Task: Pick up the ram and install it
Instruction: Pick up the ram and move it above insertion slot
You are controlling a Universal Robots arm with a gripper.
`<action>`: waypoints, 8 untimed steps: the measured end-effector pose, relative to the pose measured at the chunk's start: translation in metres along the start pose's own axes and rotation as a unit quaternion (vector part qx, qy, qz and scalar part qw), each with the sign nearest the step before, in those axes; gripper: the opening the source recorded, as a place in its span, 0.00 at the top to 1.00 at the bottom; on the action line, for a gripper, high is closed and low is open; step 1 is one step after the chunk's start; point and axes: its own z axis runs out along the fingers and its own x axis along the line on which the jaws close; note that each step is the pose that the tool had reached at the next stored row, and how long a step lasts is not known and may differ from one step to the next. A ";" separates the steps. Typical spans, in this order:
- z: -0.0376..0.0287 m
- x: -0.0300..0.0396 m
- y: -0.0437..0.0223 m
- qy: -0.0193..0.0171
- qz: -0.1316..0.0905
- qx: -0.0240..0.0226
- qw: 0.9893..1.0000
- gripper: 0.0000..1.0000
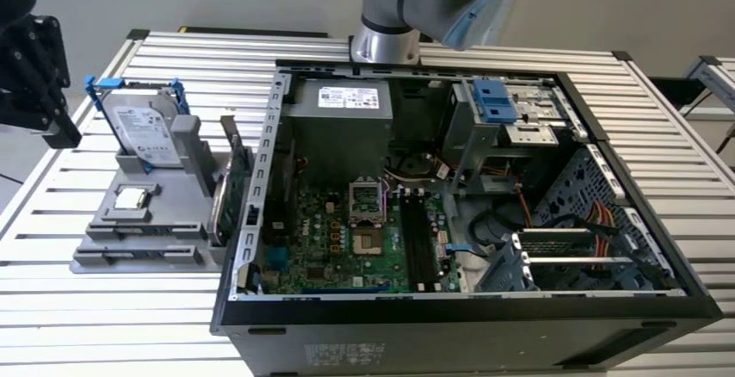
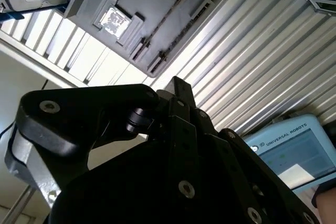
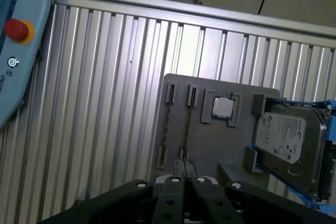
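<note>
While fingers (image 3: 179,169) hang closed, ram (image 3: 188,121) edge-up in holder (image 3: 215,145), table (image 3: 105,103) alongside

Ram (image 3: 187,124), a thin dark strip seen edge-on in the first wrist view, stands on edge between end clips in a grey holder (image 3: 210,145) slot on the slatted table (image 3: 105,103)

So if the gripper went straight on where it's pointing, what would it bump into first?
Probably a ram stick standing on edge in the grey holder, right ahead of the gripper in the first wrist view. The gap between them is unclear.
</note>
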 end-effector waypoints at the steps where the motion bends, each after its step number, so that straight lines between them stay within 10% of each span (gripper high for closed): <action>1: 0.0000 0.0000 0.0000 0.000 0.000 0.000 1.000 1.00; 8: 0.0000 0.0000 0.0000 0.000 0.000 0.000 1.000 1.00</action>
